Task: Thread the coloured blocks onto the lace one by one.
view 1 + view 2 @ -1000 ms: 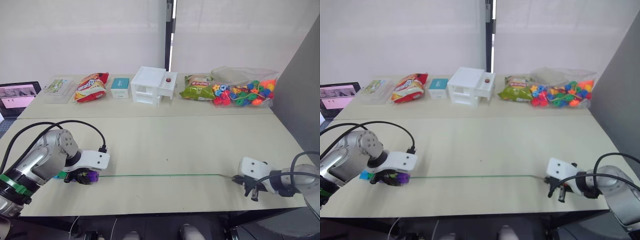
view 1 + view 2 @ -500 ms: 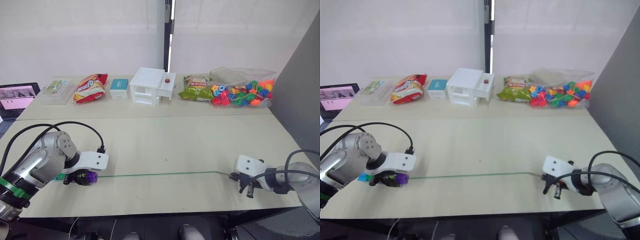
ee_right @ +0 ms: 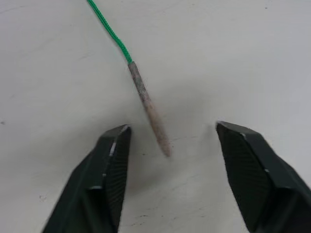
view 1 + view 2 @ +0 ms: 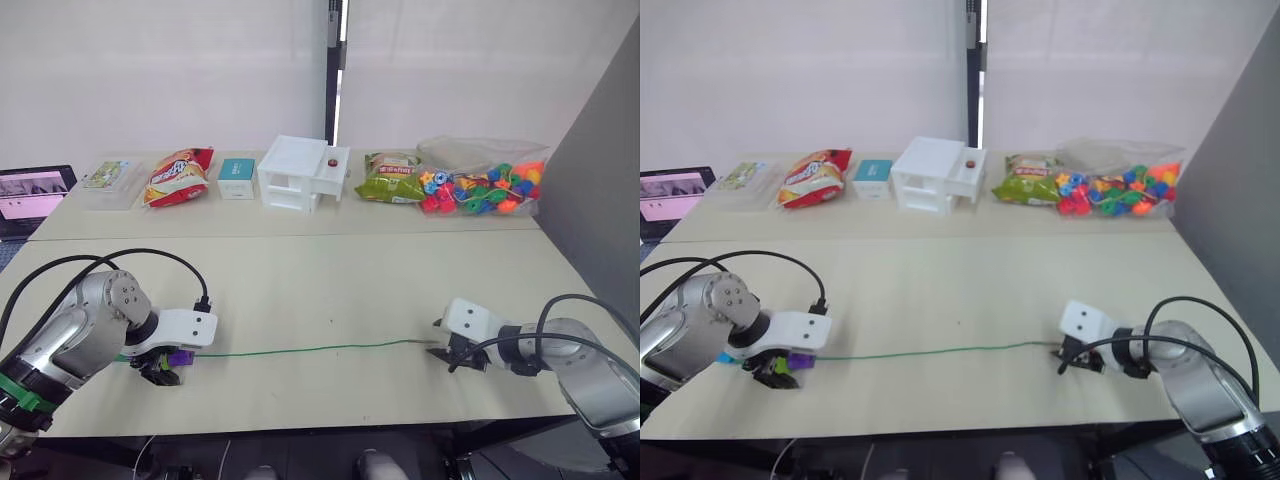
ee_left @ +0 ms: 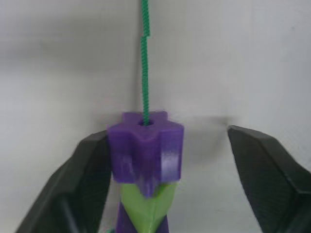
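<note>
The green lace (image 4: 310,349) lies on the table, slightly curved, between my two grippers. Its grey stiff tip (image 3: 150,114) rests on the table between the spread fingers of my right gripper (image 3: 172,127), touching neither. At its other end sit the coloured blocks (image 4: 178,357), threaded on it: a purple block (image 5: 146,145) in front with a light green one (image 5: 148,204) behind it. My left gripper (image 5: 169,135) stands open around them. One finger (image 5: 90,179) is close against the purple block and the other is well apart.
Along the table's far side are a clear bag of beads (image 4: 480,185), two snack bags (image 4: 180,172), a teal box (image 4: 238,177), a white drawer box (image 4: 300,172) and a laptop (image 4: 30,190). A grey panel (image 4: 600,200) stands at the right.
Both grippers have opened: the left off the blocks, the right off the lace tip. The right gripper has moved left and the lace has gone from straight to slightly slack.
</note>
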